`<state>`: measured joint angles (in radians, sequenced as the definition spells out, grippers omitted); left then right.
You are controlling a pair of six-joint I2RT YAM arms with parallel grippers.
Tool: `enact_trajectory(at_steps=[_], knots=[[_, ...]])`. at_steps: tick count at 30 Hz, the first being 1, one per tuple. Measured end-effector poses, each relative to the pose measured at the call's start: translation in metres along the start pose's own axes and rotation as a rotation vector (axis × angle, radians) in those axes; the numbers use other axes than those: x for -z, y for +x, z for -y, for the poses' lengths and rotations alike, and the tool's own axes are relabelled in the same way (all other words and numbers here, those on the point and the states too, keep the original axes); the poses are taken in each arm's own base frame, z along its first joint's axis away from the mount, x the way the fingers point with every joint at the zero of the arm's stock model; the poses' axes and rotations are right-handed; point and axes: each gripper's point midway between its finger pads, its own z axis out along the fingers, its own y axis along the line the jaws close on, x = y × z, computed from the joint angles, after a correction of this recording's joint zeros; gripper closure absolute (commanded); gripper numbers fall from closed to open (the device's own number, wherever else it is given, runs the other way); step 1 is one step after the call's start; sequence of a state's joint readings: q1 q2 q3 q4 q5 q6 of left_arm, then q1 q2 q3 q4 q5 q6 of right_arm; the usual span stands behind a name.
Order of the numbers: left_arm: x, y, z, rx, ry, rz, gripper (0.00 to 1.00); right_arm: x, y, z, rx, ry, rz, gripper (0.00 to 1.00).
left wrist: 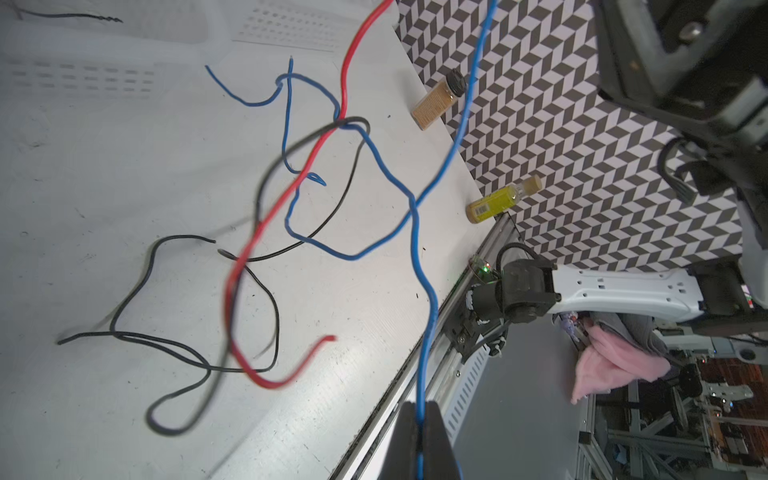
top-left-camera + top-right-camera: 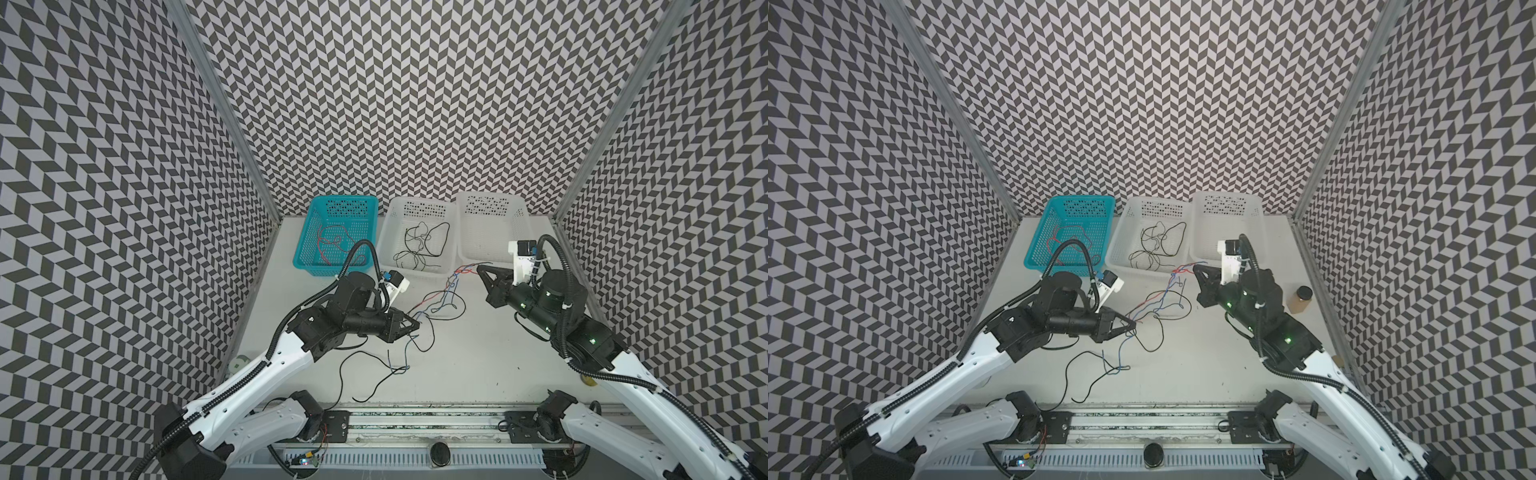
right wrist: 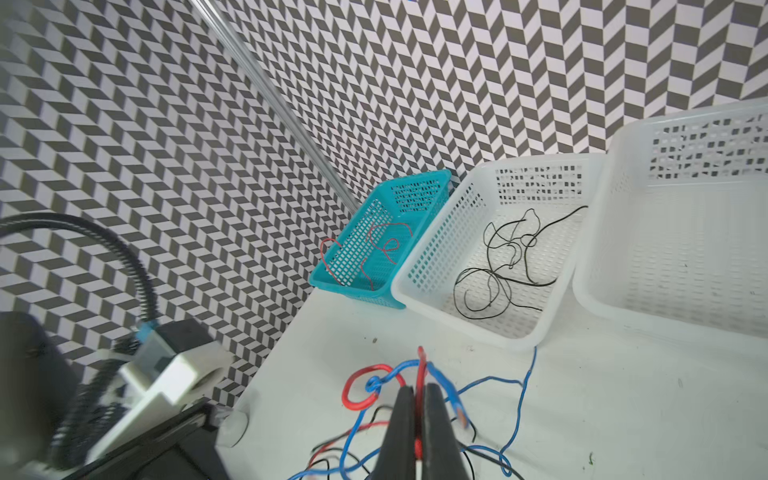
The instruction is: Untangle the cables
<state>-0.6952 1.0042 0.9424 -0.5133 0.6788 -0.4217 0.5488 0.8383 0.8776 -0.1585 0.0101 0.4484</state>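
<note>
Left claw [image 1: 420, 411] is pinching a blue cable [image 1: 430, 307], right claw [image 3: 417, 392] a red cable [image 3: 422, 365]; cables [image 2: 451, 284] are hanging tangled in the air between them. Pulling apart could be tightening crossings or slipping grips.

1. No word, number, brand or sign can be read in any of these views.
2. The small yellow plastic bottle with a tan cap [image 1: 496, 203], on the bench [image 1: 124, 187] close to the chevron-patterned wall [image 1: 582, 145], bears a pale label [image 1: 483, 210] with dark bar-like marks. The print is too small to read.
3. The small amber jar with a black lid [image 1: 438, 102], also close to that wall, shows a finely textured side. No lettering can be made out on it.
</note>
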Motion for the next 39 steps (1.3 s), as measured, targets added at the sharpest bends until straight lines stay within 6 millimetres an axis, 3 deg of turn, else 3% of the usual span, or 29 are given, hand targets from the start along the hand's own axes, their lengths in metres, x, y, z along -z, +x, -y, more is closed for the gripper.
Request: enact_trajectory(at_steps=[6,10,14,20,28,39], knots=[[0.030,-0.011,0.028,-0.088,0.003,0.002,1.00,-0.005,0.007,0.031,-0.006,0.107,0.015,1.00],[0.061,-0.020,0.051,-0.141,0.025,0.063,1.00,-0.011,0.029,0.064,-0.034,0.194,-0.019,1.00],[0.078,-0.024,0.073,-0.180,0.079,0.093,1.00,-0.015,0.050,0.085,-0.058,0.238,-0.065,1.00],[0.075,-0.022,0.080,-0.182,0.139,0.080,1.00,-0.018,0.051,0.079,-0.067,0.197,-0.063,1.00],[0.054,-0.032,0.074,-0.151,0.222,0.061,1.00,-0.022,0.056,0.080,-0.057,0.190,-0.081,1.00],[0.034,-0.041,0.067,-0.145,0.277,0.041,1.00,-0.061,0.110,0.098,-0.123,0.202,-0.238,1.00]])
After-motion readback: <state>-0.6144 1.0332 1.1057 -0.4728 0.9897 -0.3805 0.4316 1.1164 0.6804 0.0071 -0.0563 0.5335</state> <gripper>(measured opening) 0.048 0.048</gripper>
